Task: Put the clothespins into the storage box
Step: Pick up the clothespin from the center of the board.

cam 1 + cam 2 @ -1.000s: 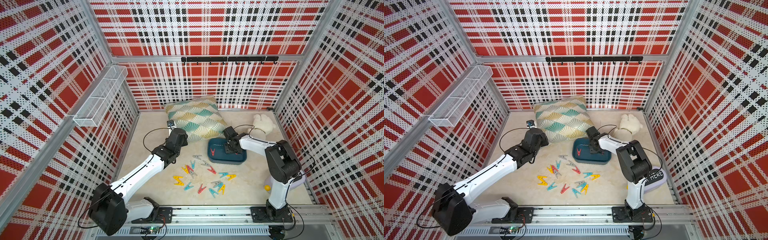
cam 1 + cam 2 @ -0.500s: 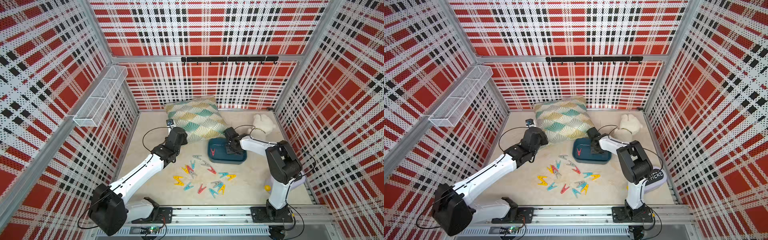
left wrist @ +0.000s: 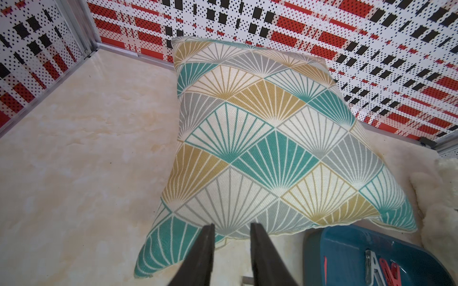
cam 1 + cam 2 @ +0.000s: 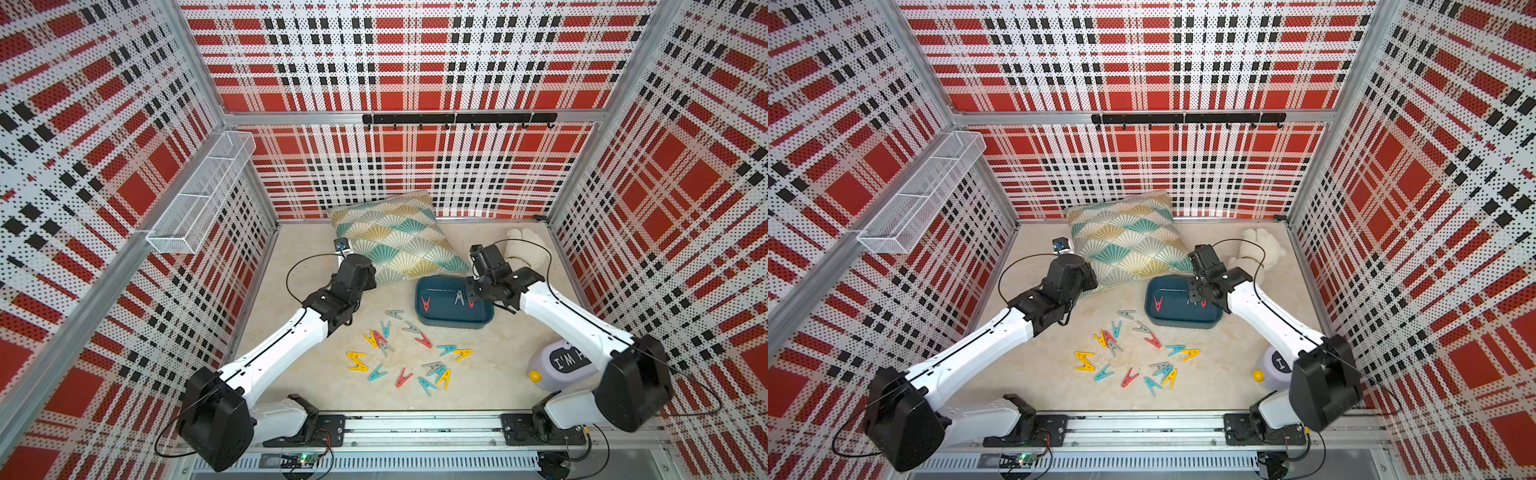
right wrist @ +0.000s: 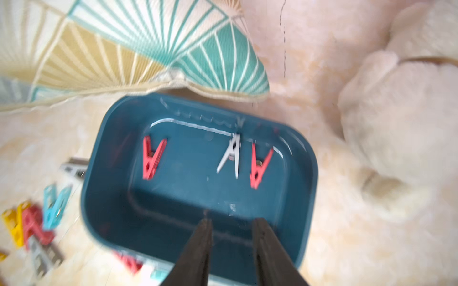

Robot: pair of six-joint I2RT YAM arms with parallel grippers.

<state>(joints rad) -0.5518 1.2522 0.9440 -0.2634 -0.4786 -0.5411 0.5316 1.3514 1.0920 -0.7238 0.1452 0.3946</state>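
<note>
**Drop-off made at the box, next pick to come**

The right claw (image 5: 231, 220) hangs over the right end of the storage box (image 4: 453, 323). Its jaws are spread a little and nothing is between them. Three pins lie on the box floor: a grey pin (image 5: 231, 156) between two red pins (image 5: 152, 158). This delivery looks finished.

Most of the clothespins (image 4: 356, 360) are not yet stored. They are scattered on the table (image 4: 498, 361), on the near side of the box and to its left, between the two arms. The task looks to be at an early stage.

The next move probably calls for one claw to travel to the scatter, line its jaws across a single pin and close on it. Several pins overlap, so a lone one at the edge would be the easier pick.

The right arm reaches from the near right toward the far left, with its wrist bent down over the box.

The left arm stretches from the near left toward the pillow (image 4: 395, 237). The left claw (image 3: 232, 225) is empty, its jaws slightly apart, at the pillow's near corner. It hovers above the pillow without touching it.
</note>
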